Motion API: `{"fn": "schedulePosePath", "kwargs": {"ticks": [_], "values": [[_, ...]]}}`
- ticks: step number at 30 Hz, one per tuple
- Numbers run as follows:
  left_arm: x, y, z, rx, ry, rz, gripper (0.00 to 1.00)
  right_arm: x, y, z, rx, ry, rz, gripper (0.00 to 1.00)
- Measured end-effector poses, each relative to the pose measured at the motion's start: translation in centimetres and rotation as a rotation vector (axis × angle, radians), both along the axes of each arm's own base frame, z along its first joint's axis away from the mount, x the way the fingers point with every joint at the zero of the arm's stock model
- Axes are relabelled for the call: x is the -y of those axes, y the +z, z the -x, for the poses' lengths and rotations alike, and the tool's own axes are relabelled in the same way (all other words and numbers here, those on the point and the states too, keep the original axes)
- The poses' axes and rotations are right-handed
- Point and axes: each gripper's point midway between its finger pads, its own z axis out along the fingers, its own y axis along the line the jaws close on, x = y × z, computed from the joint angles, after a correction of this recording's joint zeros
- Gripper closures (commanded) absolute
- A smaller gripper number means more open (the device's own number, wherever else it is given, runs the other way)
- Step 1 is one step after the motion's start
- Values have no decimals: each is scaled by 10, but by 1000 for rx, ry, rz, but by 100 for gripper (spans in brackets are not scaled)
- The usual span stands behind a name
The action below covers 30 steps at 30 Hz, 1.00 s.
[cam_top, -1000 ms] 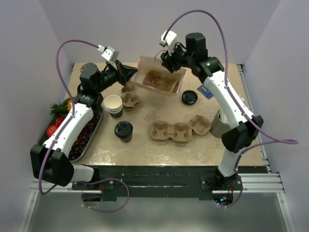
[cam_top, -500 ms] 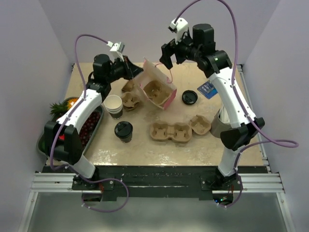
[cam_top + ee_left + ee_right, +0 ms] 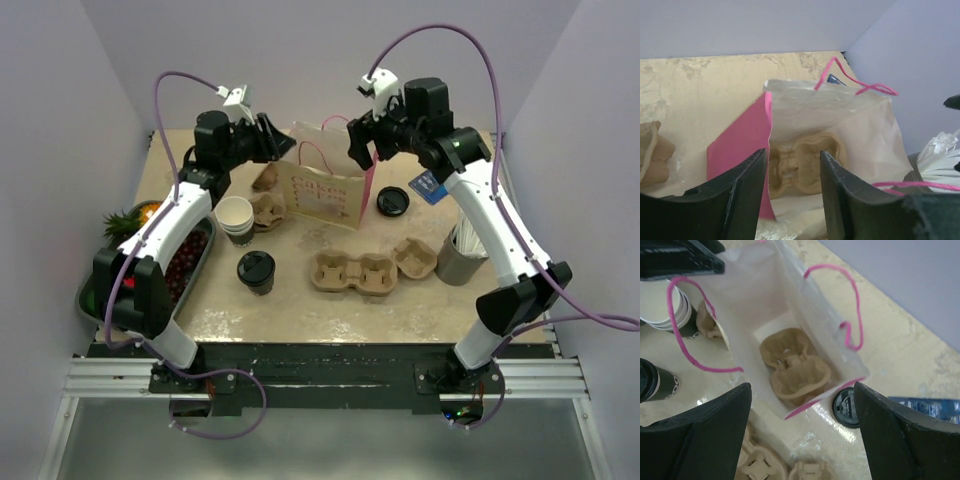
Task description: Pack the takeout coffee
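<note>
The takeout coffee (image 3: 256, 270), a dark-banded cup with a black lid, stands on the table in front of the stacked cups; it also shows at the left edge of the right wrist view (image 3: 654, 382). A white paper bag (image 3: 322, 190) with pink sides and pink string handles stands upright at the back, mouth open, with a brown pulp cup carrier (image 3: 795, 370) on its floor. My left gripper (image 3: 281, 146) hangs open just left of the bag's rim, nothing between its fingers (image 3: 742, 187). My right gripper (image 3: 802, 390) is open above the bag's right side, holding nothing.
Stacked lidless cups (image 3: 236, 218) stand left of the bag with pulp carriers (image 3: 270, 206) beside them. More carriers (image 3: 352, 272) lie in the middle. A loose black lid (image 3: 393, 201), a blue packet (image 3: 430, 187), a grey holder (image 3: 458, 258) and a fruit tray (image 3: 196, 262) surround them.
The bag has swung from lying tilted to standing upright. My left gripper has opened and let go of its edge. The right gripper has drawn back to the bag's right.
</note>
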Motion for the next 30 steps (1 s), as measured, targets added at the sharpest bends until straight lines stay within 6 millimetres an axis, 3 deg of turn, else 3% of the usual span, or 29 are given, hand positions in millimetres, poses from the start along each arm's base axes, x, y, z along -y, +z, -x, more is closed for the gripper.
{"fn": "schedulePosePath", "kwargs": {"ticks": [4, 11, 14, 21, 25, 30], "values": [[-1, 2, -2, 25, 0, -23, 45, 11, -22, 3, -88, -92, -10, 15], [-4, 3, -4, 60, -5, -65, 45, 10, -33, -1, -157, -158, -61, 16], [-4, 7, -7, 87, -8, -89, 38, 6, -44, -10, -195, -176, -74, 17], [-22, 8, -14, 160, -15, -200, 37, 14, -55, -30, -223, -220, -79, 30], [-33, 23, -27, 192, -9, -201, 38, 19, -59, -37, -232, -243, -88, 38], [-24, 17, -37, 173, -44, -167, 40, 17, -80, -46, -274, -255, -71, 41]]}}
